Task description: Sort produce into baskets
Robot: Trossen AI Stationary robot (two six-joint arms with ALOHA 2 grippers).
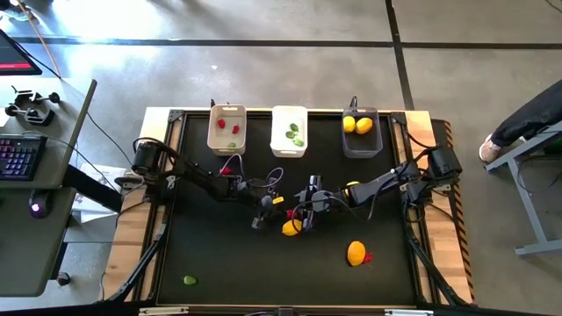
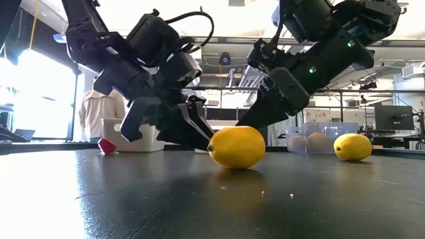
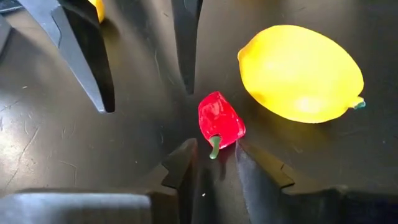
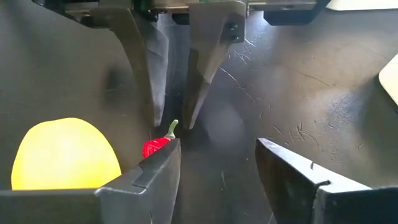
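A small red pepper-like piece [image 3: 220, 118] lies on the dark worktop [image 1: 228, 254] near its middle, just beside a yellow lemon [image 1: 291, 228], and both hands are gathered over it. The left hand [image 3: 214, 158] is lowered to the surface with its fingers [image 3: 181, 163] parted on either side of the pepper's green stem; nothing is gripped yet, and the piece rests flat on the worktop. The right hand [image 4: 217, 155] is set opposite, its fingers spread apart and empty, with one of them close against the pepper and the lemon to that side. The step in hand is judged to be the pick-up of this red piece, most likely by the left hand. Red pieces are already seen in the beige basket [image 1: 213, 139], green ones in the white basket [image 1: 277, 145], and yellow fruit in the dark grey basket [image 1: 349, 147], so the beige one is taken as the destination. A further orange fruit [image 1: 356, 254] and a green piece [image 1: 190, 281] are left on the worktop, well apart from the hands. For the next move, the left fingers would need to be advanced a little so that the body rather than the stem is enclosed, then closed gently; the crowding of the two hands and the lemon calls for care.
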